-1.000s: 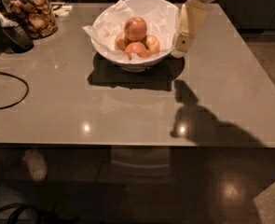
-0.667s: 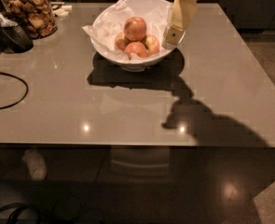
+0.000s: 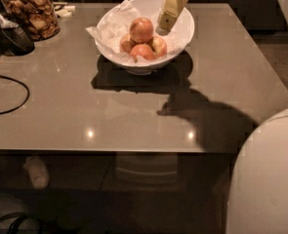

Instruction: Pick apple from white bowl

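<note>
The white bowl (image 3: 181, 37), lined with crumpled white paper, stands on the grey table toward its far side. Several apples lie in it. The largest, reddish-orange apple (image 3: 141, 29) sits on top of the pile, with smaller apples (image 3: 142, 51) in front of and beside it. My gripper (image 3: 165, 21) comes down from the top edge into the right part of the bowl. Its tip is just right of the top apple and apart from it.
A glass jar of brown snacks (image 3: 30, 13) stands at the far left with a dark object (image 3: 11, 33) beside it. A black cable (image 3: 7, 94) loops at the left edge. A white rounded robot part (image 3: 268, 179) fills the lower right corner.
The gripper has moved left, from beside the bowl's right rim to over the bowl's inside near the top apple. The view of the table has not moved.
</note>
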### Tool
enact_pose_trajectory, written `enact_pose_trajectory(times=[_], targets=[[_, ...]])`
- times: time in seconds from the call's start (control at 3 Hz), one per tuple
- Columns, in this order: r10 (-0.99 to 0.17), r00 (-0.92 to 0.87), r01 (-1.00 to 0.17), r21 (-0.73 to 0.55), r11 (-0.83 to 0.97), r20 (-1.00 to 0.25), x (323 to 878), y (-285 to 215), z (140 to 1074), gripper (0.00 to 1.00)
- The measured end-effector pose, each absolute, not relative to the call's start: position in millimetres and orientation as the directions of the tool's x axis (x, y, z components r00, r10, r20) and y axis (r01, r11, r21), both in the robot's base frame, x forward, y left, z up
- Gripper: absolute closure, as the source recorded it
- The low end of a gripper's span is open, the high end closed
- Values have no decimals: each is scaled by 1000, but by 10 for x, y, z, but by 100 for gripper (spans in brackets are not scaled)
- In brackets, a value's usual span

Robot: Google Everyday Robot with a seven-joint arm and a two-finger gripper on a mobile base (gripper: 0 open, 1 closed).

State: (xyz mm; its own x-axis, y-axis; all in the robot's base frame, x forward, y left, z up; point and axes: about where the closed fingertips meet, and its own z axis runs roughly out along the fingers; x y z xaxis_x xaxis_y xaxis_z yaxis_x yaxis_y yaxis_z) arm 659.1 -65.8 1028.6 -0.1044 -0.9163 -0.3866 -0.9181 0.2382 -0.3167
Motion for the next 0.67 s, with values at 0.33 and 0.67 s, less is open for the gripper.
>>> enact_pose_trajectory(times=[0.33,0.67], targets=[[-911,-95,-919,-318,235,-400,6667,-588,10260,0],[-911,-74,-933,-294,207,-406,6854,-383,10163,0]])
